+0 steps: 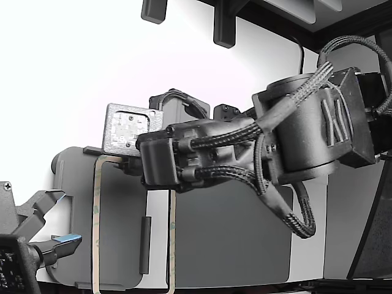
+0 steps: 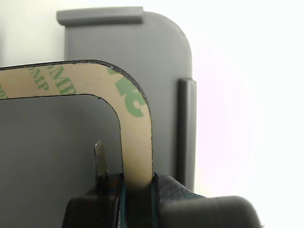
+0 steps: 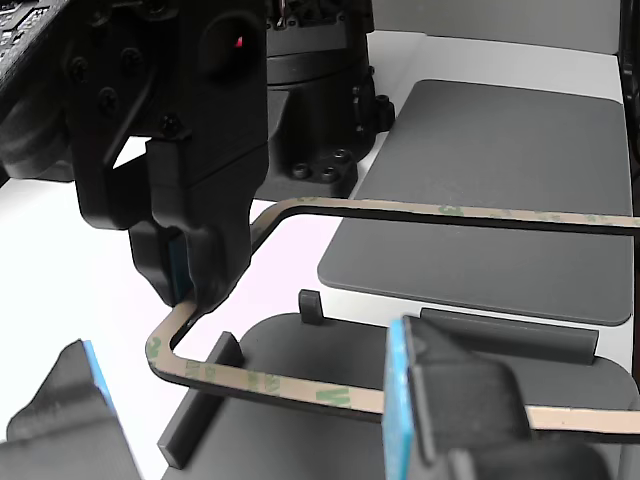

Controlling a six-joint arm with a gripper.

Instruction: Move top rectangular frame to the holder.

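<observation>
Exterior view overhead, wrist view close, other view low, all sharing holder (image 1: pixel 122 220)
</observation>
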